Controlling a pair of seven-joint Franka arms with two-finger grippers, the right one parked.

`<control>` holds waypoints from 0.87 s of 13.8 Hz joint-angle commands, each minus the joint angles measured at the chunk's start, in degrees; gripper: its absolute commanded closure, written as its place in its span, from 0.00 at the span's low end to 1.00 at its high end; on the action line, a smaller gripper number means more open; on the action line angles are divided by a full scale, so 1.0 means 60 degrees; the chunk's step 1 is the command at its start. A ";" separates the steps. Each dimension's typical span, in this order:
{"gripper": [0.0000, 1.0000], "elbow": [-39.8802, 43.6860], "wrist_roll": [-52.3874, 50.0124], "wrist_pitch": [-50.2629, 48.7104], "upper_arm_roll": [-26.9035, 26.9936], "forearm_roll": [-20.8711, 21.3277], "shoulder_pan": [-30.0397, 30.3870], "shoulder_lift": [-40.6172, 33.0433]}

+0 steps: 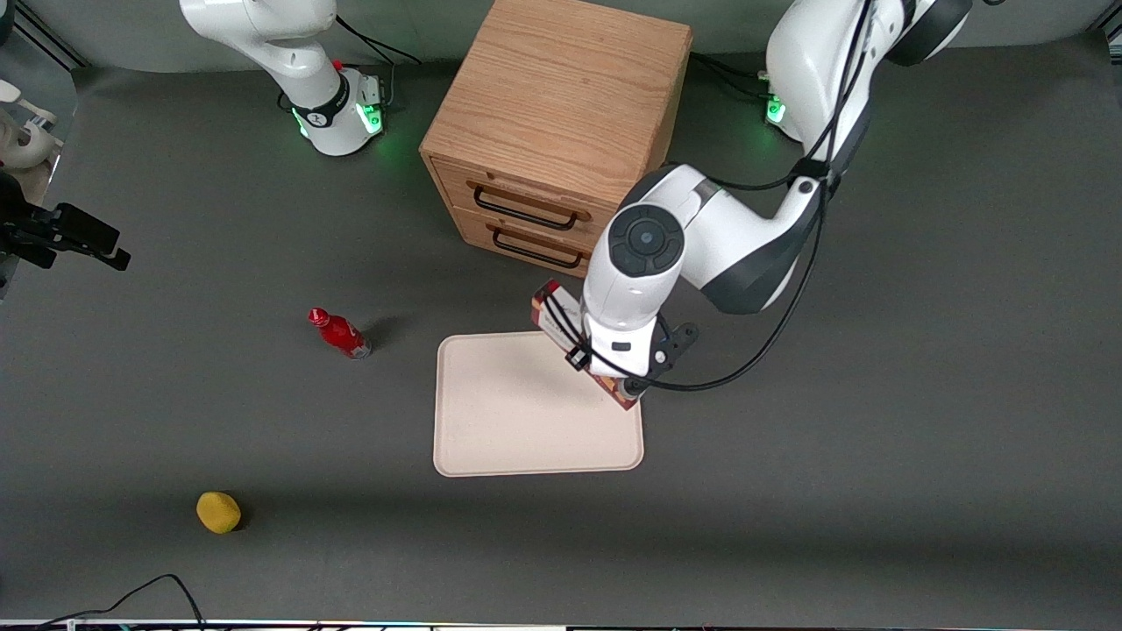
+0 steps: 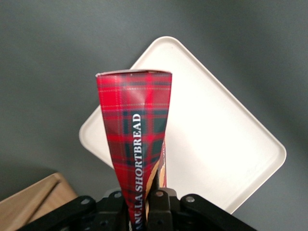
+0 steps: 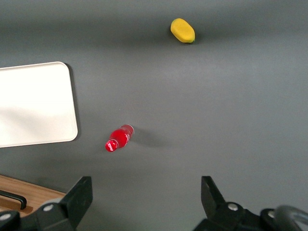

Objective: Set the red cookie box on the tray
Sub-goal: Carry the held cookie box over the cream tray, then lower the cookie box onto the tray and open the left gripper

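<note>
Grey bench point(image 1: 877, 394) all round, and off toward the parked arm's end from the hand sit a yellow fruit point(image 1: 218, 512) and a small red bottle point(image 1: 340, 333). Below the hand lies the tray point(image 1: 491, 421). The hand point(image 1: 624, 386) is clamped on the red cookie box point(image 2: 137, 139), carried clear above the tray's edge, apparently ready for lowering.

The front view looked steeply down from high over the whole surface point(image 1: 877, 438), the left wrist view peered close along the hand point(image 2: 144, 211) down at the tray point(image 2: 231, 144), and the right wrist view, higher, shared that tray point(image 3: 33, 106).
</note>
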 commanded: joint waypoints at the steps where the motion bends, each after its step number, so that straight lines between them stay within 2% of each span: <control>1: 0.86 0.0502 -0.0256 -0.0012 0.0112 0.0450 -0.0205 0.0457; 2: 0.86 0.0502 0.0035 -0.0041 0.0097 0.1032 -0.0394 0.0646; 3: 0.86 0.0473 0.0386 -0.0012 0.0083 0.1256 -0.0439 0.0764; 12: 0.87 0.0355 0.2470 0.0864 0.0112 0.1346 -0.0469 0.1600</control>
